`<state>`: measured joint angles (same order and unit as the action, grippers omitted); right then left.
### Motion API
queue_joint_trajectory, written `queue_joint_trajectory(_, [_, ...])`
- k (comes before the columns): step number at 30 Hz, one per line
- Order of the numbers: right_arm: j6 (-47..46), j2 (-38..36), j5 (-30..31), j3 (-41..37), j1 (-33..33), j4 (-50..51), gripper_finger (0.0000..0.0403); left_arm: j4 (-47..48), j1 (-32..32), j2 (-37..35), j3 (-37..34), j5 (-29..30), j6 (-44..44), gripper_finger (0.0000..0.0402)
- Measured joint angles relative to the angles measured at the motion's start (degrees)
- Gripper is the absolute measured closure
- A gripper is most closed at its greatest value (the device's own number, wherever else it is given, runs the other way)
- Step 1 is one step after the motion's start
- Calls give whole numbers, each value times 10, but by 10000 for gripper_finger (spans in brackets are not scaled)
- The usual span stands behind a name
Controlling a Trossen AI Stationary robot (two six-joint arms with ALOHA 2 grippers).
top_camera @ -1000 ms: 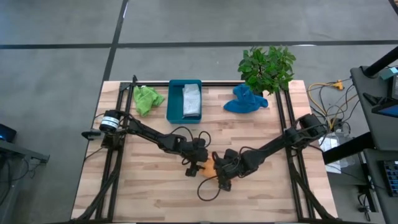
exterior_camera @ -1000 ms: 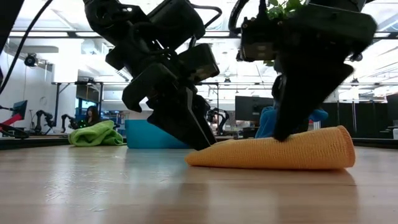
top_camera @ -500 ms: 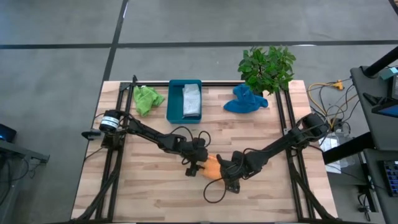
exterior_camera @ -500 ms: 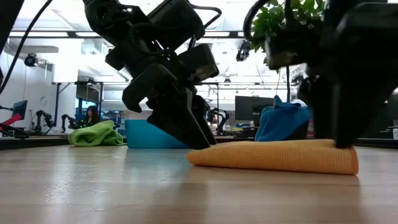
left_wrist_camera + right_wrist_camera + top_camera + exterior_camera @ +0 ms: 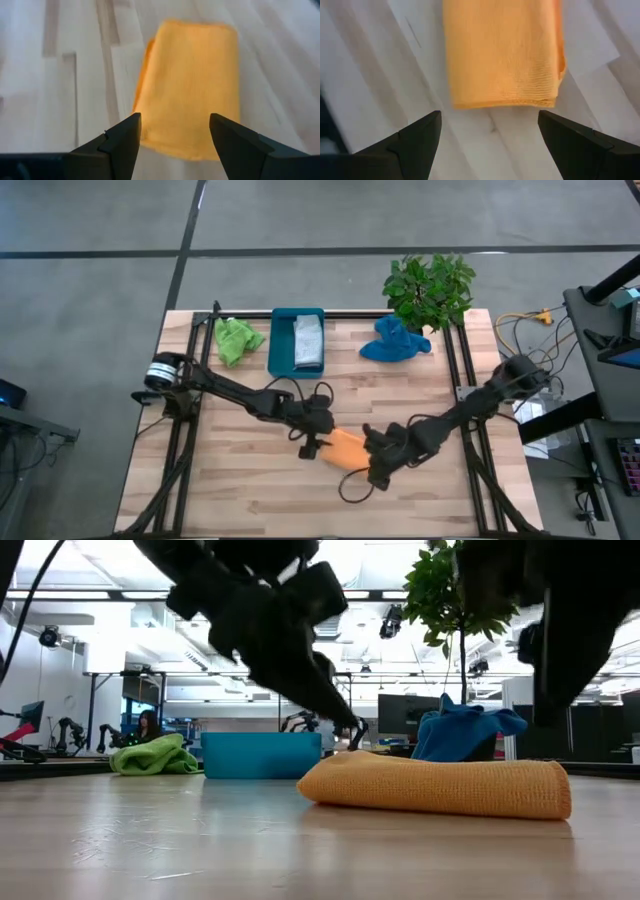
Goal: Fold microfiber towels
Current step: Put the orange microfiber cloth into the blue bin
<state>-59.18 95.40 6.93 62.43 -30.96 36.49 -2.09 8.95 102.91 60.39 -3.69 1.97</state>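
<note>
The orange towel (image 5: 347, 448) lies folded into a neat oblong pad on the worktop (image 5: 240, 490), a little toward six o'clock of its centre, with both arms just off its ends. The left gripper (image 5: 308, 446) hangs just beside the pad's nine-o'clock end, its jaws apart and holding nothing; the left wrist view shows the pad lying beyond the two spread fingers (image 5: 120, 142). The right gripper (image 5: 380, 471) sits near the four-o'clock end, its jaws also wide apart and empty, lifted clear of the cloth in the low view.

The pad looks soft and light, with a fuzzy knit surface that should grip the wood rather than slide. It holds its fold by its own weight only, so a careless nudge could spring the layers open. I judge the safest hold is a pinch across all layers at a short end, or at the folded long edge seen in the left wrist view, never one loose flap alone.

The lime green towel (image 5: 236, 339) lies crumpled at about eleven o'clock, the blue towel (image 5: 394, 341) in a heap at about one o'clock beside the potted plant (image 5: 430, 288). A grey towel (image 5: 308, 342) rests folded inside the teal tray (image 5: 279, 340) at twelve o'clock. The crumpled ones will need a corner picked out and pulled flat.
</note>
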Motion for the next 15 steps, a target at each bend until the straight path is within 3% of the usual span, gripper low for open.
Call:
queue_joint_trajectory(6, [-191,-41,109,-17,-46,-98,77,1,-8,21,20,-3,0,192])
queue_joint_trajectory(12, [-391,-29,128,-70,-46,-258,77,23,-28,61,83,-10,-1,227])
queue_joint_trajectory(15, [-470,-13,129,-97,-47,-285,77,52,-39,79,124,0,0,237])
